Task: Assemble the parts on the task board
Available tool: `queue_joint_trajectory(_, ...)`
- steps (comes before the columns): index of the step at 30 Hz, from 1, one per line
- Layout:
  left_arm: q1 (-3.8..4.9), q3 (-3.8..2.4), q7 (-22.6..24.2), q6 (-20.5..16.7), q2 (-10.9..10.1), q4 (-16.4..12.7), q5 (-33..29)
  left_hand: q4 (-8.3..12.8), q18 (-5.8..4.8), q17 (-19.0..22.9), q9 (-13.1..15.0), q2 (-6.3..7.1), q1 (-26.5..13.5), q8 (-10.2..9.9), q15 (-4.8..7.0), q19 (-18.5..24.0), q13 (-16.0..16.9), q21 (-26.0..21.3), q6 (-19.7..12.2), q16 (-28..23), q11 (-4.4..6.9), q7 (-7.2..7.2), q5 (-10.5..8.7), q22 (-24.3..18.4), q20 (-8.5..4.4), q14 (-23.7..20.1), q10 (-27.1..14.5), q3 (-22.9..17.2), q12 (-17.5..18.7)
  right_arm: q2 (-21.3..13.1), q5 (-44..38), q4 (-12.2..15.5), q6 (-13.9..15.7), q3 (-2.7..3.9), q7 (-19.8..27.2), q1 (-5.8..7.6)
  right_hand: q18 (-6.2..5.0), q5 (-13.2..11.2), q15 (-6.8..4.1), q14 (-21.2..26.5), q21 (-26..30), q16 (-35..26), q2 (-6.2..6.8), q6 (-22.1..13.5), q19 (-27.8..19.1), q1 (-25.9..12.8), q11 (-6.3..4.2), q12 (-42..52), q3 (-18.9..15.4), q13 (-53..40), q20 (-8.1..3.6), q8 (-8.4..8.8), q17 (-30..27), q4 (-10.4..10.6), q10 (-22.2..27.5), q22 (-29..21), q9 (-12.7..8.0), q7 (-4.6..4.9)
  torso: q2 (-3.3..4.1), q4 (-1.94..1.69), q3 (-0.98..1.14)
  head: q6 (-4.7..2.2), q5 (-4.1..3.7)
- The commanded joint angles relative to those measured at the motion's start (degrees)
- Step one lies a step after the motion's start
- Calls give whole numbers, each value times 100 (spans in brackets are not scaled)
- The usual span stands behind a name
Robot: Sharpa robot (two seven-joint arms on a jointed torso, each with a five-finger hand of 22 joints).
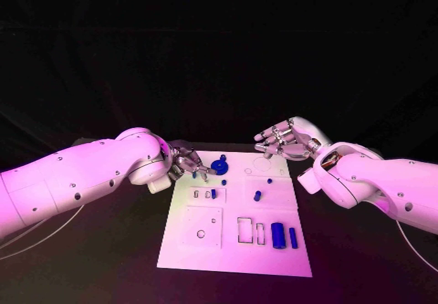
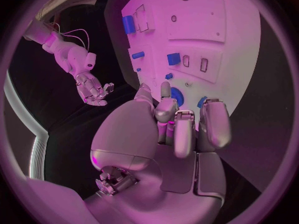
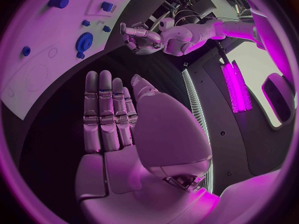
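Head view, entries read left to right, all placed against the flat white rectangular task board (image 1: pixel 239 215).

1. My left hand (image 1: pixel 187 161): at the board's far left corner, fingers curled downward over the edge. I cannot tell whether they pinch anything.
2. Round blue toothed gear part (image 1: pixel 219 166): on the board's far end, just beside the left hand's fingertips. A small blue peg (image 1: pixel 223 182) lies just nearer.
3. Short blue pin part (image 1: pixel 257 196): mid-board.
4. Two flat-lying blue cylinder parts (image 1: pixel 278 235): at the board's near right.
5. My right hand (image 1: pixel 285 139): above the board's far right corner, empty, fingers apart.

Risk, as I judge it: curled left fingers could nudge the gear off its seat or sweep the peg aside, because they crowd that corner.
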State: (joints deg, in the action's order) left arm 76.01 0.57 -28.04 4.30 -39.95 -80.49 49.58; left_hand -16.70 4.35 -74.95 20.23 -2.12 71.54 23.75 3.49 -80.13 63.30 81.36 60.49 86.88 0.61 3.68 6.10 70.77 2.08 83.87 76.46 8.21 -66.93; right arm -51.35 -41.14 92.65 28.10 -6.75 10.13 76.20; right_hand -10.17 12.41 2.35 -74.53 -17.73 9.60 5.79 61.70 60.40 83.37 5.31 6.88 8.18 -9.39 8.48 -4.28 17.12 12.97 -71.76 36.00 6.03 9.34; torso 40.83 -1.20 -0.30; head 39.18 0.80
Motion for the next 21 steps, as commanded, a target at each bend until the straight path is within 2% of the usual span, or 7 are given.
queue_joint_trajectory(1,15,0,-620,429,136,66,608,-3,-81,-1206,139,-21,-102,84,42,-49,126,78,-72,43,-5,-19,-24,135,0,528,58,99,-103,-9,162,-7,139,0,67,3,-25,26,17,-41,44,-44,20,7,32,-88,9,-40,-35,22,32,35,-16,47,-38,-36,-10,12,3,0,1,17,17)
queue_joint_trajectory(3,16,1,-753,520,236,120,749,-5,-88,-1210,235,-36,-162,130,45,-59,174,109,-105,47,-2,-24,-26,186,-2,528,64,163,-138,-13,162,-11,152,0,44,3,-27,36,16,-82,60,-50,40,-5,47,-151,11,-35,-76,25,37,37,-17,66,-63,-58,-15,15,6,4,0,6,21)
queue_joint_trajectory(4,15,2,-807,550,279,146,808,-5,-92,-1211,275,-42,-196,149,45,-65,192,123,-118,48,-1,-25,-27,209,-3,528,66,192,-150,-14,150,-15,155,0,36,3,-27,50,17,-98,67,-53,52,-14,54,-186,14,-35,-100,27,39,39,-17,77,-68,-69,-19,17,6,0,-10,11,14)
queue_joint_trajectory(8,3,4,-932,612,420,234,948,-4,-102,-1212,360,-53,-250,186,46,-86,246,157,-143,50,2,-29,-26,271,-3,527,82,246,-191,-19,84,-22,172,0,12,3,-28,81,17,-126,83,-61,69,-19,67,-250,16,-28,-149,26,41,33,-13,92,-81,-92,-22,17,8,-8,-4,23,9)
queue_joint_trajectory(14,-25,9,-944,804,622,394,988,-4,-119,-1212,461,-79,-293,237,52,-128,330,208,-154,50,12,-41,-24,371,-5,526,119,292,-260,-28,72,-19,188,0,-9,0,-22,46,40,-106,136,-113,71,-64,54,-374,38,-30,-262,26,59,36,-16,120,-47,-146,-34,34,2,-18,-7,46,6)
queue_joint_trajectory(18,-38,16,-939,891,719,508,997,-3,-121,-1210,481,-87,-299,247,54,-131,338,214,-158,49,13,-43,-23,382,-5,525,122,299,-267,-37,76,-18,203,-1,-27,0,-20,63,53,-84,163,-141,62,-90,39,-402,50,-31,-304,27,69,38,-19,117,-19,-171,-39,44,8,0,-12,60,27)
queue_joint_trajectory(21,-50,23,-920,966,797,613,979,1,-119,-1208,497,-84,-295,247,54,-126,291,214,-176,46,12,-41,-23,377,-5,524,92,308,-223,-50,95,-10,213,-1,-57,-1,-14,70,81,-32,214,-189,12,-136,-3,-459,77,-39,-364,29,92,40,-26,132,45,-214,-49,67,4,-14,-10,43,35)
